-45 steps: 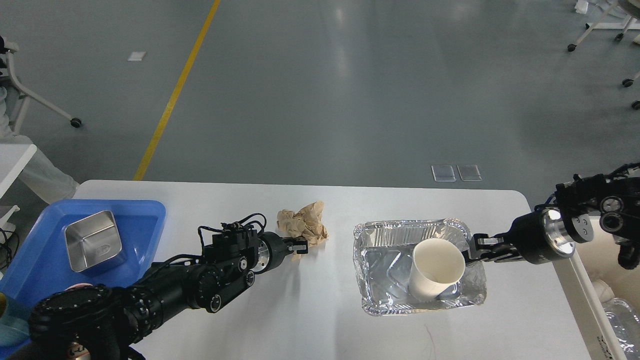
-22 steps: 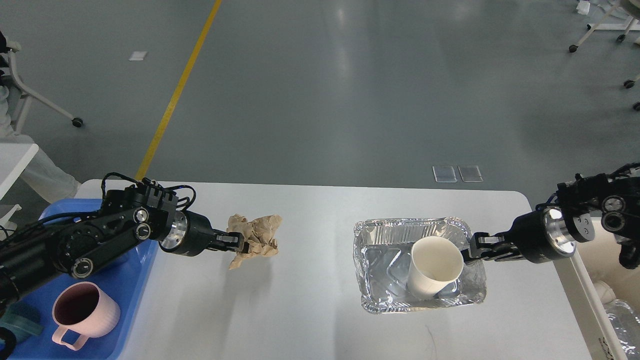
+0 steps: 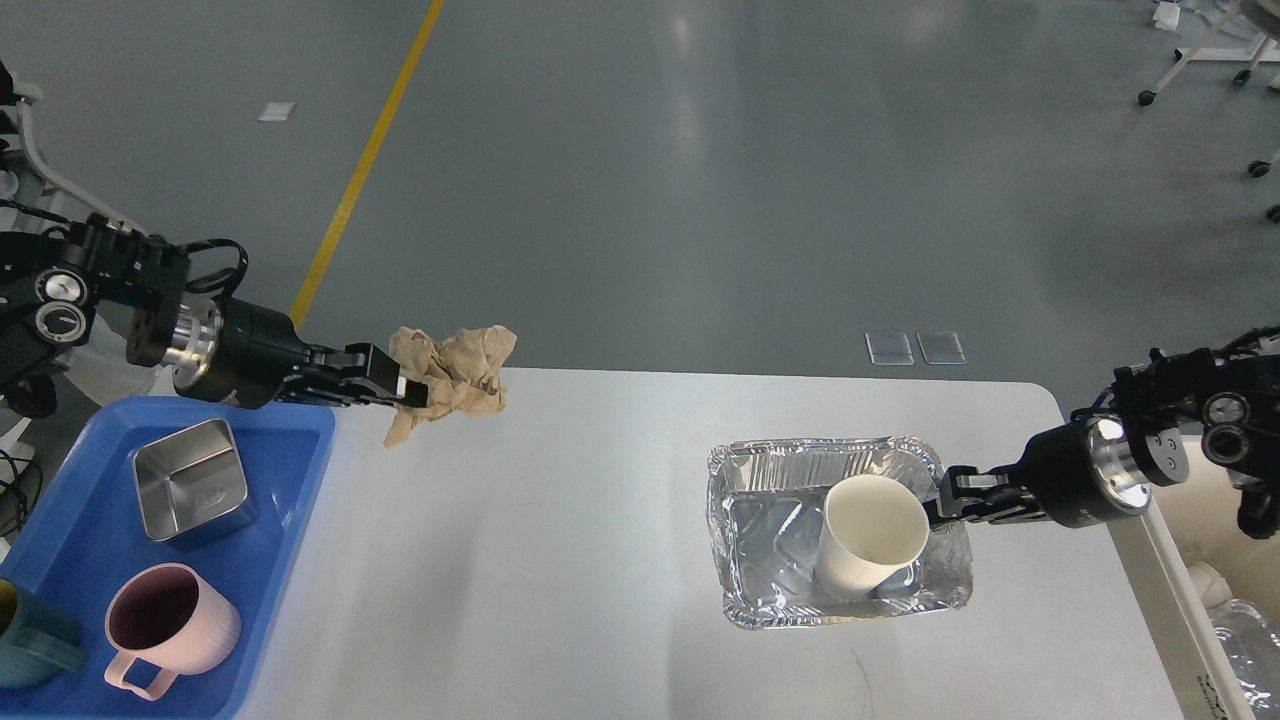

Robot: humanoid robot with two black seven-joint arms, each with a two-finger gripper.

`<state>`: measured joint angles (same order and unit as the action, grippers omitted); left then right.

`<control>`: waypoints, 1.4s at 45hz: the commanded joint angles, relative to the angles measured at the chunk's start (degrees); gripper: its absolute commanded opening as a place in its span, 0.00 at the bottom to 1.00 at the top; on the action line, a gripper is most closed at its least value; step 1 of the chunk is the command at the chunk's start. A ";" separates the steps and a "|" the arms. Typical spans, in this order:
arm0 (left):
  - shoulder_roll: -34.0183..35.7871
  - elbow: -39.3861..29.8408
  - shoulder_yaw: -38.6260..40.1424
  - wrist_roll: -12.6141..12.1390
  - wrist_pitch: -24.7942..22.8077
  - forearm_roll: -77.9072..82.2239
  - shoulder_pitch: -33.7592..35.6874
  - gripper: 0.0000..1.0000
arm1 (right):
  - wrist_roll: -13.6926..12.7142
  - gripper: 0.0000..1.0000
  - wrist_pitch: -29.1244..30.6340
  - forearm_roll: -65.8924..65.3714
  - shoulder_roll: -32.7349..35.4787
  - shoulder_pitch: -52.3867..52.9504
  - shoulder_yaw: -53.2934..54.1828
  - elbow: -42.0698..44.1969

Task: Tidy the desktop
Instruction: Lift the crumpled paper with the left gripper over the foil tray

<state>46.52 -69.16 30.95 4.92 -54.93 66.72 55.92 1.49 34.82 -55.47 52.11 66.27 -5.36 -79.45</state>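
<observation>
The white desktop point(image 3: 560, 560) fills the lower part of the head view. My left gripper point(image 3: 405, 386) is shut on a crumpled brown paper ball point(image 3: 452, 366) and holds it lifted above the desktop's far left edge, next to the blue tray point(image 3: 300, 450). My right gripper holds a foil tray point(image 3: 745, 500) up above the right of the desktop with a white paper cup point(image 3: 868, 535) tilted inside it. My right gripper point(image 3: 945, 497) is at the foil tray's right rim, beside the cup; its fingers are small and dark.
The blue tray holds a square metal tin point(image 3: 190, 480), a pink mug point(image 3: 165, 625) and a dark teal cup point(image 3: 30, 645). A white bin point(image 3: 1215, 600) with plastic waste stands off the desktop's right edge. A small white side table's legs point(image 3: 60, 190) show far left.
My left gripper took hold of the brown paper ball, lifted it off the desktop and carried it left and away from me. The right arm, foil tray and cup have not moved.
</observation>
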 commanded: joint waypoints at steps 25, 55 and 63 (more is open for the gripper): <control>-17.51 6.31 -8.45 0.00 -0.07 -4.23 18.87 0.00 | 0.00 0.00 0.16 -0.07 -1.67 0.17 0.08 0.17; -38.52 12.73 -17.94 -0.08 -0.07 -2.65 23.18 0.00 | 0.00 0.00 0.33 0.01 -2.98 1.76 -0.09 0.79; -41.42 13.61 -18.38 -0.08 -0.07 -1.86 22.91 0.00 | 0.00 0.00 0.42 0.10 -2.98 1.93 -0.09 0.87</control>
<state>7.03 -56.18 12.78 4.82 -54.99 64.56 78.95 1.49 35.18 -55.44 49.13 68.13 -5.45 -78.65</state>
